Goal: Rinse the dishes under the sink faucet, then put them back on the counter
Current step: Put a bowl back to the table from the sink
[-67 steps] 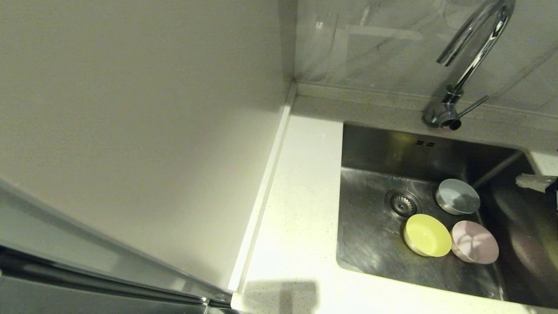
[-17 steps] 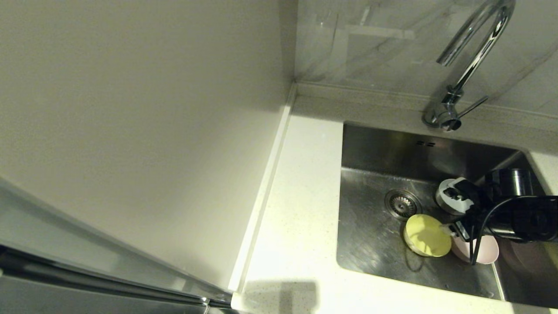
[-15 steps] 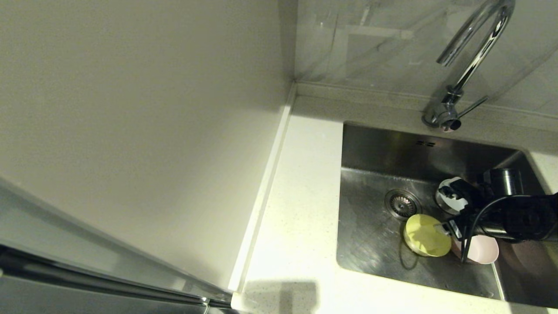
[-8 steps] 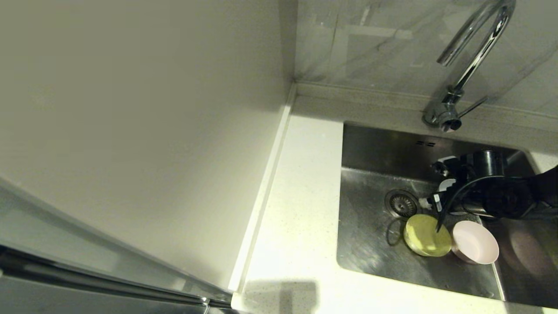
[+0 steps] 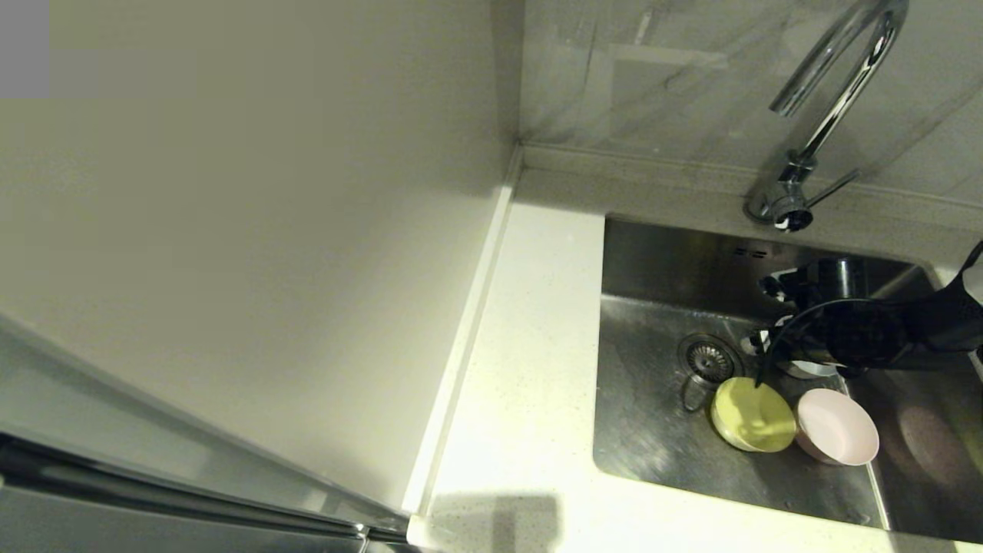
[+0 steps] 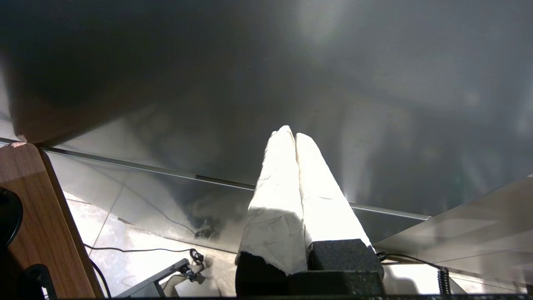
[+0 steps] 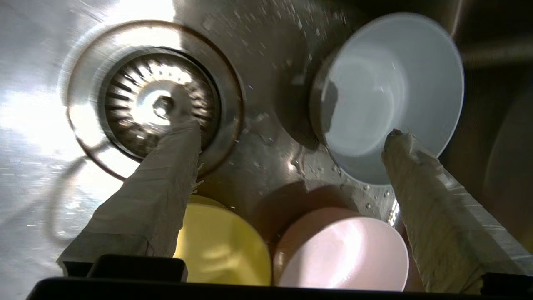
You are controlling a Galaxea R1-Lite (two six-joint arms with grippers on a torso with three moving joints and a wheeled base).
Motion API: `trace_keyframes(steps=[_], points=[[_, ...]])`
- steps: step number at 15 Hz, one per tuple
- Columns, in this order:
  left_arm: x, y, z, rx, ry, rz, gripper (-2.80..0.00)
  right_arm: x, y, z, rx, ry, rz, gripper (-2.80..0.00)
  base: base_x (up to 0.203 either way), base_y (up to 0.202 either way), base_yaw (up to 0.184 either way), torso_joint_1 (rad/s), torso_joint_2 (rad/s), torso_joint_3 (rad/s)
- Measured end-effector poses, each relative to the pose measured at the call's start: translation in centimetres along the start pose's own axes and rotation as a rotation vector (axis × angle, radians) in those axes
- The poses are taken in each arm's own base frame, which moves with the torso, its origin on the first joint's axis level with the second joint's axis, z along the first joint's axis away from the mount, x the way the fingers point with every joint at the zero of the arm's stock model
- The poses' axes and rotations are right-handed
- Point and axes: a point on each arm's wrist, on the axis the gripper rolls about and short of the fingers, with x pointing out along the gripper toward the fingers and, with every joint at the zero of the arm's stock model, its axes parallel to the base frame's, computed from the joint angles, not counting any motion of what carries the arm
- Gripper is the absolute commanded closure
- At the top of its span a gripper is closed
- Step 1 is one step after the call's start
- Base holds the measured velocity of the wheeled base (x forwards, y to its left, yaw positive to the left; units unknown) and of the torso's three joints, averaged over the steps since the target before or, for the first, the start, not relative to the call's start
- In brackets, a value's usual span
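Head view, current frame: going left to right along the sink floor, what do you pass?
Counter → sink left wall → drain strainer → yellow-green bowl → pale pink bowl. The right gripper hangs open above the pale grey-blue bowl, overlapping it, so neither is ordered.

The sink point(image 5: 653, 430) fills the lower right of the head view, set into the bench point(image 5: 530, 369), which runs down its left side. The faucet point(image 5: 822, 115) stands behind it at upper right. In the basin, the drain point(image 5: 708, 358) lies left of one bowl point(image 7: 391, 96); two bowls point(image 5: 752, 415) point(image 5: 837, 426) sit side by side nearer the frame's bottom.
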Motion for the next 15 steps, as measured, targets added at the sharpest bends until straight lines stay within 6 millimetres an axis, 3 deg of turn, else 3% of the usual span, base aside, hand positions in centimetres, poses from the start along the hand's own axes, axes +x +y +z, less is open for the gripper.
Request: trace_keyframes(steps=[6,14,15], points=[[0.0,0.0,0.0,0.000,0.000,0.000,0.00,2.7,-1.3,0.1,0.025,0.017,-0.029,-2.80,0.000,0.000,0.000,0.000,0.00,0.000],[0.0,0.0,0.0,0.000,0.000,0.000,0.00,6.1,-1.4,0.2,0.039,0.012,-0.042,-2.80,0.000,0.000,0.000,0.000,0.00,0.000],[0.0,0.0,0.0,0.001,0.000,0.000,0.00,6.4,-1.5,0.1,0.040,0.016,-0.043,0.00,0.000,0.000,0.000,0.000,0.00,0.000]])
